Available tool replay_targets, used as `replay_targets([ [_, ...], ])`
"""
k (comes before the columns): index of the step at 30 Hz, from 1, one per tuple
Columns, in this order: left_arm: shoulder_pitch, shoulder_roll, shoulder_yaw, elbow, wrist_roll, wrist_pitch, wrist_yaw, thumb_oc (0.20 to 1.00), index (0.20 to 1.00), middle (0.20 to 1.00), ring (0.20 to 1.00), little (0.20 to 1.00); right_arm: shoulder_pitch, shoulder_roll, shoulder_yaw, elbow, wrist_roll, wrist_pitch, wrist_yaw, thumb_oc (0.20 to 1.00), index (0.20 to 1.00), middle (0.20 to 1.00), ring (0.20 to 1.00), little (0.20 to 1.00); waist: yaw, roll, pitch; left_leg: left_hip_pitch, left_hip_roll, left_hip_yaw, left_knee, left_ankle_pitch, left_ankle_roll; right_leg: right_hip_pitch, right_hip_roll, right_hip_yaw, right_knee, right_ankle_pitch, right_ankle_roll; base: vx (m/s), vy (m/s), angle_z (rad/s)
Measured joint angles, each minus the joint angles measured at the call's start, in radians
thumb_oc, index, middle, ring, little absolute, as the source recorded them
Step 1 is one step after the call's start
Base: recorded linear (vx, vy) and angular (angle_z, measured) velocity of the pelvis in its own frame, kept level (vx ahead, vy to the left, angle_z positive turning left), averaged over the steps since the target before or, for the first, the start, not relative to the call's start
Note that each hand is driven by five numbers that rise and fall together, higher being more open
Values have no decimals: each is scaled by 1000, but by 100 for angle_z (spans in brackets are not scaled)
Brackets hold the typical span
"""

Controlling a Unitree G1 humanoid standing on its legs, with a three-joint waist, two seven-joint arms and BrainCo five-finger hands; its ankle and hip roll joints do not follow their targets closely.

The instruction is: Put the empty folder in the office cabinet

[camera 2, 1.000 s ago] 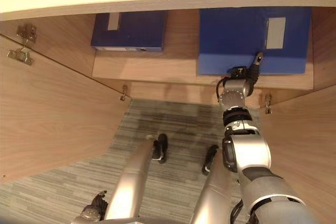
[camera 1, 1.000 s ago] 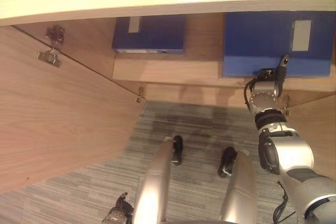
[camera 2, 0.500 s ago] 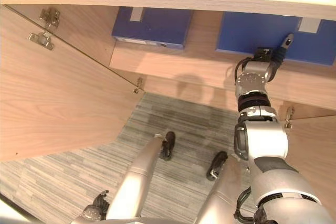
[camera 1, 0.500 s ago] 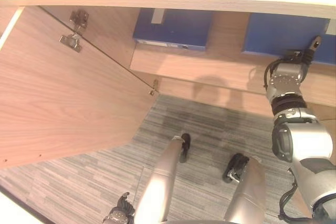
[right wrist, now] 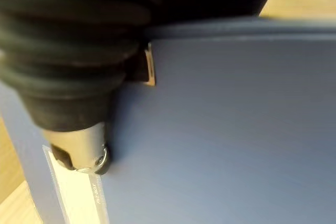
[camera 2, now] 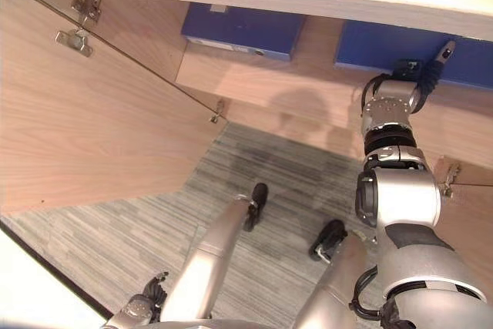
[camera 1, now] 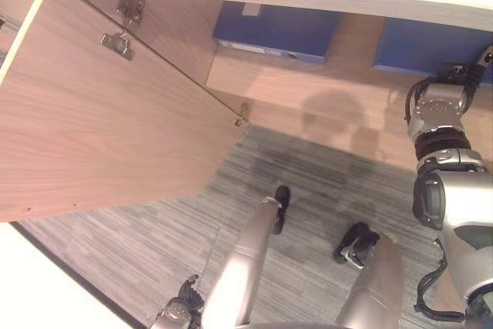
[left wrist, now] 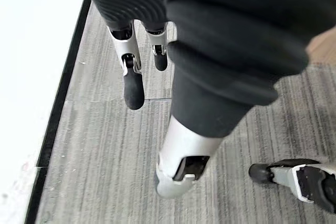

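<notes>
Right hand lies against the blue folder on the cabinet shelf, grip unclear; left hand hangs low, fingers relaxed

cabinet shelf runs along top of your frame | one folder on it top centre | second folder on it top right, right hand just in front, touching it | open door fills upper left | left hand bottom left over floor
</notes>
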Motion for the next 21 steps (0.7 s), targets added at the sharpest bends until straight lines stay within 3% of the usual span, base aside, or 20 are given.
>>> replay_targets([
  [7, -1, 5, 0, -25, 0, 4, 0, 1000, 1000, 1000, 1000, 1000, -38, -22, -1, 9, 0, -7, -3, 200, 200, 200, 200, 200, -3, 10, 23, 0, -5, -5, -6, 5, 4, 3, -4, -6, 0, -1, -1, -5, -4, 4],
  [8, -1, 6, 0, -30, -1, 4, 0, 1000, 1000, 1000, 1000, 1000, -38, -22, -1, 9, 0, -7, -2, 285, 285, 285, 285, 285, -3, 10, 23, 0, -4, -5, -6, 5, 4, 3, -4, -6, 0, -1, -1, 0, 0, 0],
  [9, -1, 7, 0, -35, -1, 4, -1, 1000, 1000, 1000, 1000, 1000, -38, -22, -1, 9, 0, -7, -2, 1000, 1000, 1000, 1000, 1000, -3, 10, 23, 0, -5, -5, -6, 5, 4, 3, -4, -6, 0, -1, -1, 0, 0, 0],
  [18, -6, 34, 0, -99, -1, 4, -18, 1000, 1000, 1000, 1000, 1000, -38, -13, -2, -4, 58, -20, 82, 1000, 1000, 1000, 1000, 1000, -10, 8, 44, 6, -4, -5, -7, 6, 5, 11, -4, -7, -5, 0, -1, 0, 0, 0],
  [21, -14, 34, 0, -97, -1, 5, -26, 1000, 1000, 1000, 1000, 1000, -36, -12, 16, 10, 56, 7, 82, 1000, 1000, 1000, 1000, 1000, -16, 7, 51, 28, -3, -4, -18, 7, 8, 33, 0, -8, -20, 5, 2, -11, -3, -2],
])
